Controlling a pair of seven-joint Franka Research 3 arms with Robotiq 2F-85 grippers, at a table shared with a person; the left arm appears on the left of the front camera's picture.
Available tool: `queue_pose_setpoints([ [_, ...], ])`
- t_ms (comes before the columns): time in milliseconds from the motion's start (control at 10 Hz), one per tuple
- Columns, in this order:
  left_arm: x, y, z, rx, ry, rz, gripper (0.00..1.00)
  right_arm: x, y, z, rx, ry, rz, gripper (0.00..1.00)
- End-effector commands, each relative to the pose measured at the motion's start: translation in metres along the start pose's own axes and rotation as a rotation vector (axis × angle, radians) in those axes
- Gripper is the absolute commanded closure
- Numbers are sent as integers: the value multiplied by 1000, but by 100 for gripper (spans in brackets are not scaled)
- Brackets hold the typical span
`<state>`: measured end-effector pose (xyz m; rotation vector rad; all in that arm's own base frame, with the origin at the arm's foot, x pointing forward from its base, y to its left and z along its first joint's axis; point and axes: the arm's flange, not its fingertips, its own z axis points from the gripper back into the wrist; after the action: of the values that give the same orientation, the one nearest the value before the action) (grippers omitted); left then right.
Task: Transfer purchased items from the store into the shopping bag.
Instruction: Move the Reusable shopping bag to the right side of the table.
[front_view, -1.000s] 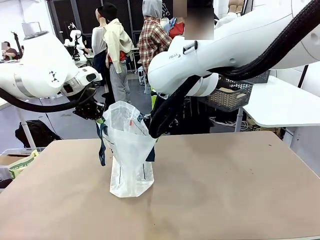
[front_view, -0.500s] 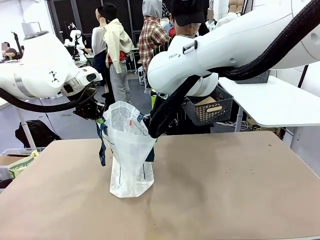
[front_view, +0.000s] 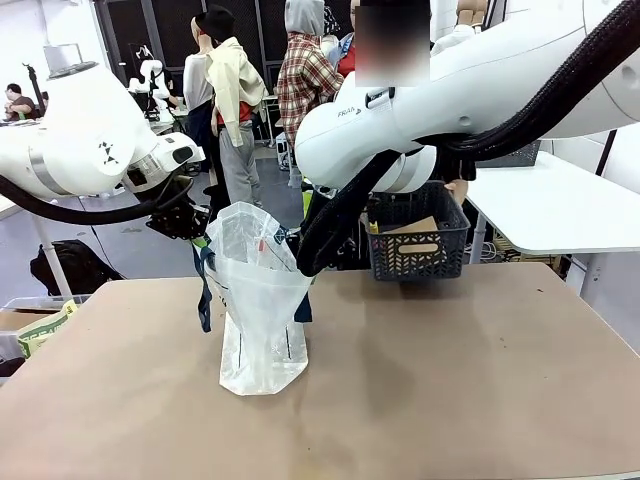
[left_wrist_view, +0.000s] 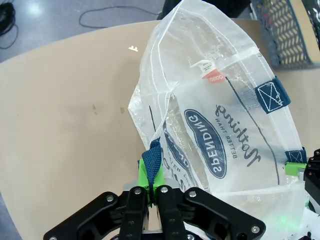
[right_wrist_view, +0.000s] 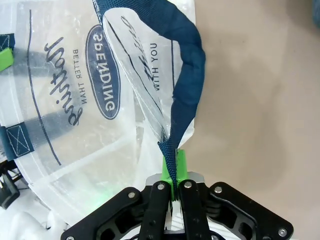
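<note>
Translucent whitish shopping bag (front_view: 262, 320) upright on the bench (front_view: 470, 380), left of centre, mouth held open between the two tools. Navy print on its side: an oval logo reading "SPENDING" with script lettering beside it, and thin dark vertical lines lower down. One navy strap handle (left_wrist_view: 154, 159) pinched in the left tool (left_wrist_view: 152, 175), green pads pressed together on the webbing at the bag's rim. On the opposite side, a second strap handle (right_wrist_view: 189, 75) arching up in a loop and running down into the right tool (right_wrist_view: 172, 170), likewise clamped tight, a pad on each face of the strap. Both arms reaching in over the bag from their own sides. Farther back and to the right, well apart from the bag, a dark grey slotted basket (front_view: 415, 258) at the bench's far edge; resting there or held just above it, cannot tell. Inside it, a tan packet (front_view: 415, 230) and a yellow bit (front_view: 373, 228) at the left corner. A person's hand (front_view: 458, 188) at the basket's upper right rim.
</note>
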<state>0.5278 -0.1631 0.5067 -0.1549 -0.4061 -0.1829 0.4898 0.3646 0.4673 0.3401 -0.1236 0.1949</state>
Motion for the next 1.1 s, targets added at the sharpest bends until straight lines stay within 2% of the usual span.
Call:
queue_pose_setpoints([
  [0, -2, 1, 2, 2, 1, -1, 100, 0, 0, 1, 8, -3, -4, 100],
  [1000, -2, 1, 2, 2, 1, -1, 100, 0, 0, 1, 8, -3, -4, 100],
])
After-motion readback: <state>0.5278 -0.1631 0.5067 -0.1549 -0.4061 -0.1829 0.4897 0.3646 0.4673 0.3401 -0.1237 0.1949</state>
